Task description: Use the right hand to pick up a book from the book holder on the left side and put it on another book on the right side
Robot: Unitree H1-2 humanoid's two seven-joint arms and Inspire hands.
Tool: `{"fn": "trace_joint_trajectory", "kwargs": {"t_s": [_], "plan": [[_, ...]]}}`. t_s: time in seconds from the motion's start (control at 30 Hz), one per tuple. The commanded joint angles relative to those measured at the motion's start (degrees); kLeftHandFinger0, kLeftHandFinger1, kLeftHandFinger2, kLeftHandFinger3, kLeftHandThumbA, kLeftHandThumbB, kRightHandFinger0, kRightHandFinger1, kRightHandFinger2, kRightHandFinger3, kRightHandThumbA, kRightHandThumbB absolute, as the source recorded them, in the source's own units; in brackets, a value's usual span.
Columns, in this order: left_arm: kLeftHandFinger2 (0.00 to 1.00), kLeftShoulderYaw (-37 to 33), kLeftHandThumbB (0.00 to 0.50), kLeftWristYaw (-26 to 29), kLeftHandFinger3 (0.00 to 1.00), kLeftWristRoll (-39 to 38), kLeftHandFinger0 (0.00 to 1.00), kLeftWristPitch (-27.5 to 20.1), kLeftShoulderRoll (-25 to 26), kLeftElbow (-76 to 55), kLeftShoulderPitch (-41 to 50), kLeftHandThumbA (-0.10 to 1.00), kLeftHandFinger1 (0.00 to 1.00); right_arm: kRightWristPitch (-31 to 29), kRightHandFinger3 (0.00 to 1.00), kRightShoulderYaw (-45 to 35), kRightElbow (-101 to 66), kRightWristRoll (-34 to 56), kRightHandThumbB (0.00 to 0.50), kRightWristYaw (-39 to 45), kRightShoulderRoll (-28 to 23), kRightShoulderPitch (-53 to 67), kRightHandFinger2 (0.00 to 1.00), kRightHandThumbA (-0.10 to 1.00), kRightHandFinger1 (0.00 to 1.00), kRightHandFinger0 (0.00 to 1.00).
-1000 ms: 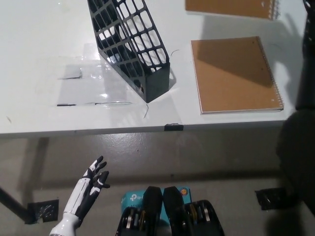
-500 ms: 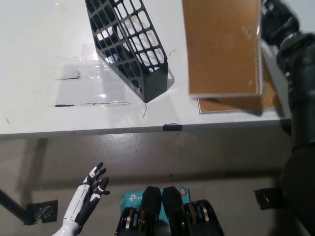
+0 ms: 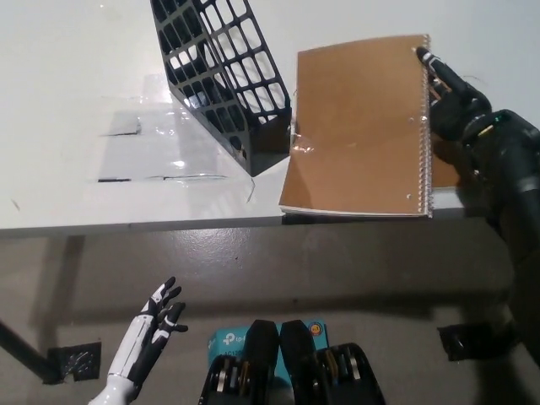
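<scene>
Brown book [image 3: 359,126] is lying over the counter [image 3: 84,51] edge, right of the holder [image 3: 224,76]. Right robot hand [image 3: 451,101] is gripping its spiral edge. Lower book mostly hidden; placement looks nearly done, release pending. Left robot hand [image 3: 160,308] is resting spread, low.

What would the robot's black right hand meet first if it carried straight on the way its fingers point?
The right hand points up and left along the spiral edge of the brown notebook. Beyond lies only bare white table, so the way looks free, though depth is unclear.
</scene>
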Motion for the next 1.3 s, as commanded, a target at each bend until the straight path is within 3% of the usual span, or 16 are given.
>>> {"fn": "trace_joint_trajectory", "kwargs": {"t_s": [0.0,0.13,0.3,0.43,0.57,0.83,0.97,1.0,1.03,1.07,1.1,1.13,1.2,1.27], "plan": [[1.0,0.3,0.141,0.8,1.0,0.3,0.71,-2.5,0.1,-0.7,-0.5,0.92,0.88,-5.9,1.0,1.2,-0.3,-1.2,0.052,2.3,-3.2,-6.4,0.68,-0.1,0.08,0.0],[1.0,0.4,0.143,0.6,1.0,-0.1,0.71,-2.7,0.0,-0.6,-0.5,0.93,0.89,-4.6,1.0,0.4,0.4,-0.3,0.094,2.2,-5.2,-7.9,0.63,-0.1,0.01,0.0],[1.0,0.7,0.14,0.4,1.0,-0.4,0.71,-2.0,-0.1,-1.0,-0.4,0.92,0.88,-4.6,1.0,-0.2,0.2,0.0,0.096,1.0,-7.0,-10.1,0.63,-0.1,0.0,0.0],[1.0,0.5,0.139,0.9,1.0,0.5,0.71,-1.9,-0.1,-0.8,-0.3,0.92,0.88,-5.6,1.0,0.0,-0.3,-0.1,0.138,2.5,-8.0,-11.2,0.64,-0.1,0.02,0.0],[1.0,0.4,0.125,0.7,1.0,0.3,0.71,-2.3,-0.1,-0.6,-0.2,0.93,0.88,-5.2,1.0,0.3,-0.1,-0.5,0.113,2.1,-8.3,-11.8,0.71,-0.1,0.1,0.0],[1.0,0.2,0.119,0.7,1.0,0.5,0.7,-2.7,-0.2,-0.3,-0.1,0.92,0.88,-4.7,1.0,1.9,0.0,-2.2,0.094,1.9,-6.2,-10.7,0.64,-0.1,0.04,0.0],[1.0,0.4,0.131,0.6,1.0,0.2,0.71,-2.4,-0.3,-0.6,-0.3,0.92,0.88,-4.6,1.0,3.9,0.7,-4.3,0.109,4.3,-5.5,-9.6,0.74,-0.1,0.09,0.0],[1.0,0.4,0.129,0.7,1.0,0.4,0.71,-2.5,-0.2,-0.6,-0.5,0.92,0.88,-4.6,1.0,5.7,1.0,-6.0,0.142,3.4,-5.6,-9.7,0.75,-0.1,0.12,0.0],[1.0,0.4,0.13,0.7,1.0,0.5,0.7,-2.4,-0.2,-0.6,-0.6,0.93,0.88,-5.9,0.92,8.2,1.0,-8.4,0.217,2.4,-5.5,-9.5,0.71,-0.1,0.15,0.0],[1.0,0.5,0.13,0.7,1.0,0.3,0.7,-2.0,-0.2,-1.1,-0.5,0.93,0.88,-9.1,0.61,15.8,0.8,-16.0,0.289,-0.5,-5.2,-8.8,0.89,-0.08,0.33,0.11],[1.0,0.5,0.129,0.6,1.0,0.2,0.7,-2.0,-0.2,-1.2,-0.5,0.93,0.88,-9.6,0.5,17.9,0.8,-17.5,0.296,-1.2,-5.2,-8.7,0.8,-0.06,0.42,0.23],[1.0,0.6,0.127,0.5,1.0,-0.1,0.7,-2.1,-0.3,-1.2,-0.5,0.92,0.88,-11.1,1.0,28.0,0.1,-26.0,0.22,1.9,-6.0,-7.7,1.0,0.27,1.0,0.98],[1.0,0.6,0.127,0.5,1.0,0.0,0.7,-1.7,-0.1,-1.5,-0.5,0.92,0.88,-11.8,1.0,36.1,0.1,-32.0,0.389,2.3,-6.3,-7.3,1.0,0.32,1.0,1.0],[1.0,0.6,0.128,0.5,1.0,0.1,0.7,-2.0,-0.2,-0.9,-0.8,0.93,0.88,-11.9,1.0,39.3,-0.8,-33.6,0.401,0.8,-6.2,-7.0,1.0,0.32,1.0,1.0]]}}
